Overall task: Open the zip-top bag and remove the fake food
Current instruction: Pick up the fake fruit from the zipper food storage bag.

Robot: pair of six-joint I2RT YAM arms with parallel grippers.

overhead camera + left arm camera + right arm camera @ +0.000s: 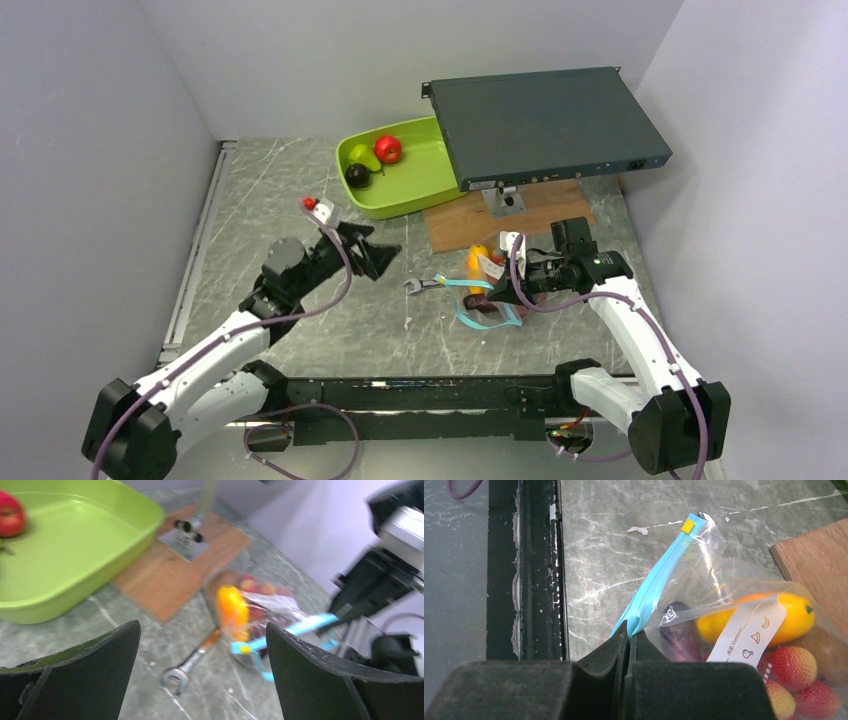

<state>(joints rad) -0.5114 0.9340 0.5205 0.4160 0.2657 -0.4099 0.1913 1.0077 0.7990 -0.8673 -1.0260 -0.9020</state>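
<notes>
Zip-top bag (704, 560): one, resting on the counter (599, 545), its blue strip (656, 587) pinched in the closed right fingers (610, 649).
Food inside: one mango (789, 617), one eggplant (679, 637), three red lychees (794, 667) showing.
Left fingers (95, 672): spread wide, empty, well apart from the bag.
Tray (400, 208) beyond left fingers: one apple (388, 149), one pear (362, 155), one plum (357, 176).

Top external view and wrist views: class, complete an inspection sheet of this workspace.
Surface: grey marbled table, streaked.
Job's things: clear plastic zip-top bag with blue strip holds orange-yellow mango, purple eggplant, red lychees; red apple, green pear, dark plum lie in lime-green tray.
Clutter: metal wrench beside bag; wooden board; dark flat box on stand.
Grippers: left gripper open, empty; right gripper shut on bag's blue strip.
Cables: purple cables along both arms.
Surroundings: plain white walls.
</notes>
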